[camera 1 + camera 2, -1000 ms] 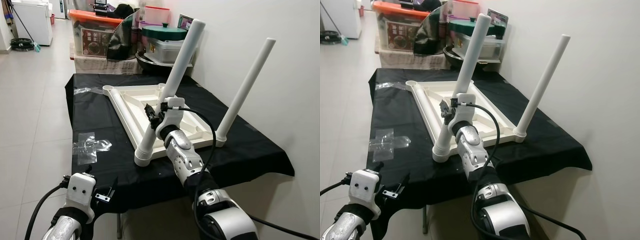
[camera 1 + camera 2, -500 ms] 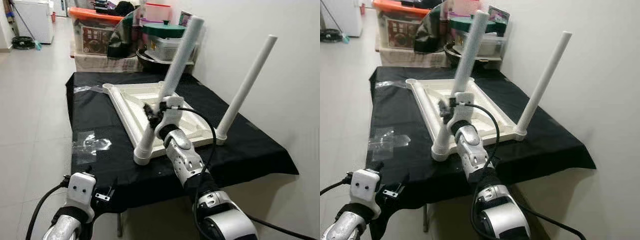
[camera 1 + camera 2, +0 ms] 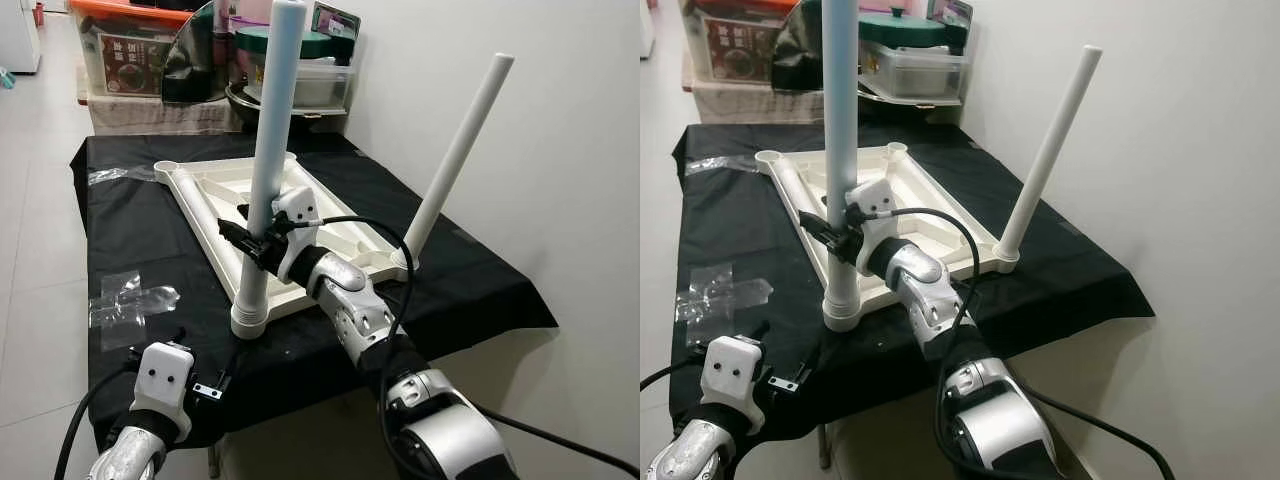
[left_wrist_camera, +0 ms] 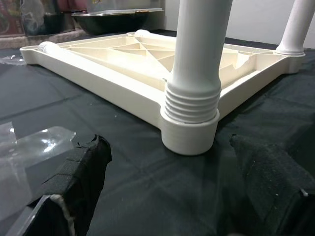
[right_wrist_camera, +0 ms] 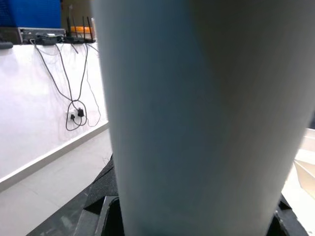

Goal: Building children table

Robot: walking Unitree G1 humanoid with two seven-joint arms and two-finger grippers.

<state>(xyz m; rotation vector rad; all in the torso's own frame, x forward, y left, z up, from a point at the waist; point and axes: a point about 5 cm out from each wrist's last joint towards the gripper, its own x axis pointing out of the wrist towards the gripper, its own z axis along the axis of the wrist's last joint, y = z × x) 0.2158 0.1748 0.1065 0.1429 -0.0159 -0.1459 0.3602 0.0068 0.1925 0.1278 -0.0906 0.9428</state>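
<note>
Right gripper [image 3: 256, 243] pinching the near leg [image 3: 268, 150], upright in its socket at the tabletop's [image 3: 300, 205] near corner.
Best to keep the leg plumb while seating or twisting it. The upturned tabletop lies mid-table [image 3: 480, 290]; the socket sits near the front edge, a wall [image 3: 560, 150] close right. Left gripper [image 4: 162, 196] waits spread, low.

Head stereo pair looks fwd & down over the desk [image 3: 480, 290], both sharing the near leg [image 3: 265, 170]. Left wrist cam sits low, facing the leg's base; right wrist cam v. close against the leg.
</note>
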